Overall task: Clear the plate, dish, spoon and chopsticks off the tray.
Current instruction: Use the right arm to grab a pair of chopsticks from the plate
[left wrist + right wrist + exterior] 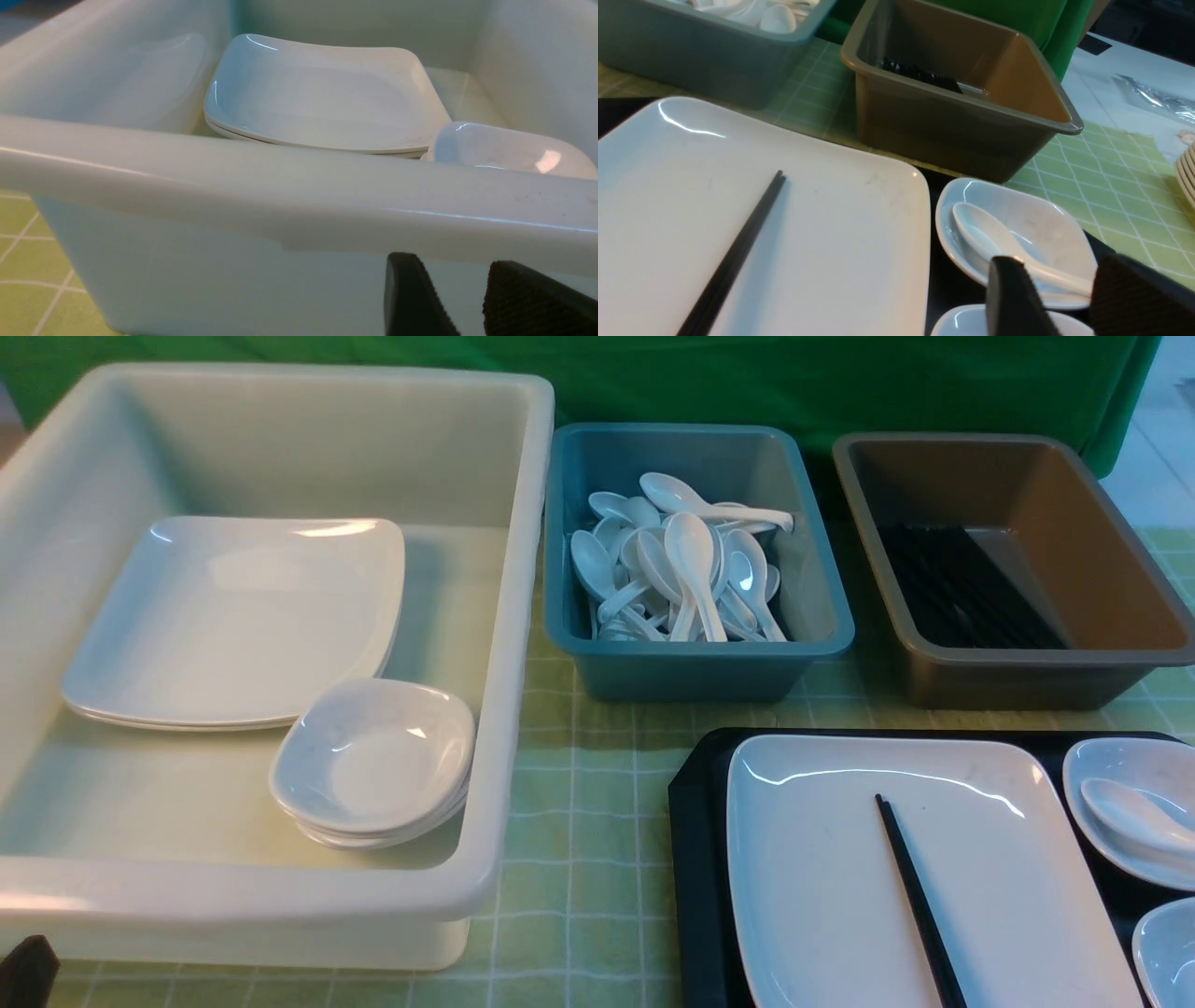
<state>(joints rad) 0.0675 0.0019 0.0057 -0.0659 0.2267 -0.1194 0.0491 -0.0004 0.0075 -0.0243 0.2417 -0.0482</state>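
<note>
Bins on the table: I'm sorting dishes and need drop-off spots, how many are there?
3: a big white tub on the left, a blue bin in the middle, a brown bin on the right. Others may lie outside the view.

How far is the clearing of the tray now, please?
Done: nothing visibly; the plate, the chopsticks lying on it, and the spoon in its dish all sit on the tray. In hand: nothing; the right gripper is open by the spoon's handle, the left gripper is open and empty beside the white bin. Left: these four items and a second small dish.
</note>
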